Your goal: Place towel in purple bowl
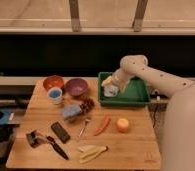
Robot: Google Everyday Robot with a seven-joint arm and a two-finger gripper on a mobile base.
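Around: round purple bowl (76, 87) left of green rect. tray (137, 98).
My gripper (108, 82): at pale cloth towel (111, 92) in tray, mid-frame.
Grip: can't tell.

the gripper (110, 83) is at the left end of the green tray (136, 95), covering the upper part of the towel (111, 92). right of the tray, the robot's pale body (183, 130) is cut off by the frame edge. left of the tray, a small dark cluster (87, 104) is too blurred to identify.
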